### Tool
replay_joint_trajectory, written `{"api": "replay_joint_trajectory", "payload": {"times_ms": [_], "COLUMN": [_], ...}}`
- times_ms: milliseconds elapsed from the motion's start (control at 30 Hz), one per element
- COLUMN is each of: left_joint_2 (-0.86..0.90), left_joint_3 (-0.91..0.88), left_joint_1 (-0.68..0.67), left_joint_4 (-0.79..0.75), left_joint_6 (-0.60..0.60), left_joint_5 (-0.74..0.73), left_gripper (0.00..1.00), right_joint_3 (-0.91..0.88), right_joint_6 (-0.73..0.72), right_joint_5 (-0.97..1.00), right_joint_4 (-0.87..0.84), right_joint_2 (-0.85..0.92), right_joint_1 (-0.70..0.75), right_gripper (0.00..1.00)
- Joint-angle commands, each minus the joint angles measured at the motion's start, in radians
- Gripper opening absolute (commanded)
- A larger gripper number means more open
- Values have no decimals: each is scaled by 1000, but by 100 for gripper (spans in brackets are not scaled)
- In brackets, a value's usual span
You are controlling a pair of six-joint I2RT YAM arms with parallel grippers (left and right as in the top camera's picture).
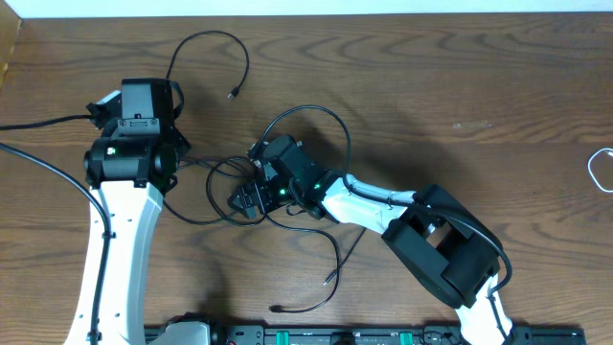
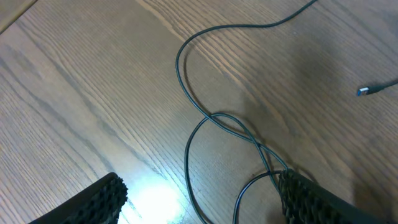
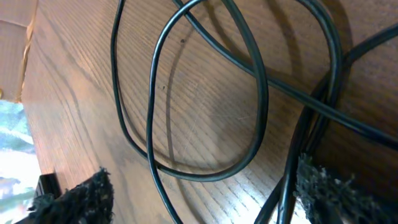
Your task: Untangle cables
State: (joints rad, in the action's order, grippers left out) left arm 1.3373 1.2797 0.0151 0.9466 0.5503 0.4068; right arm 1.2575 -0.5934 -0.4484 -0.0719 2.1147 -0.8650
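Black cables [image 3: 262, 81] lie tangled at the centre of the wooden table [image 1: 479, 77], one plug end trailing toward 11 o'clock. A white cable [image 1: 599, 171] sits at the 3 o'clock edge. Left gripper [image 2: 199, 202], at 9 o'clock of the knot, stands wide apart and empty, strands lying well below its fingers. Right gripper [image 3: 205, 199], over the knot, is likewise spread wide, grasping nothing.

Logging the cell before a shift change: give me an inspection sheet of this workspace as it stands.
Surface: wooden table, bare grain.
Job's things: black cords looped and crossing mid-table; white cord apart at right edge.
Clutter: nothing seen.
Grippers: left gripper open over crossed cords; right gripper open over loops.
Cables: thick arm cables run off left edge.
Surroundings: black rail along the arms' edge.
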Motion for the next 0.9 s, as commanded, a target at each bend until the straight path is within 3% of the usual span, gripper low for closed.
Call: {"api": "replay_joint_trajectory", "payload": {"times_ms": [0, 167, 567, 867], "left_joint_2": [-3, -3, -2, 4], "left_joint_3": [0, 0, 0, 0], "left_joint_1": [3, 3, 3, 3], "left_joint_4": [7, 6, 1, -6], "left_joint_6": [8, 8, 8, 8], "left_joint_5": [22, 22, 22, 22], "left_gripper": [79, 79, 79, 79], "right_joint_3": [2, 2, 2, 2], "right_joint_6": [-24, -23, 79, 63], "right_joint_5": [-14, -34, 2, -60], "right_joint_4": [11, 13, 60, 55], "right_joint_2": [29, 29, -51, -76], "right_joint_1": [11, 20, 53, 17], "right_gripper": [91, 89, 94, 95]}}
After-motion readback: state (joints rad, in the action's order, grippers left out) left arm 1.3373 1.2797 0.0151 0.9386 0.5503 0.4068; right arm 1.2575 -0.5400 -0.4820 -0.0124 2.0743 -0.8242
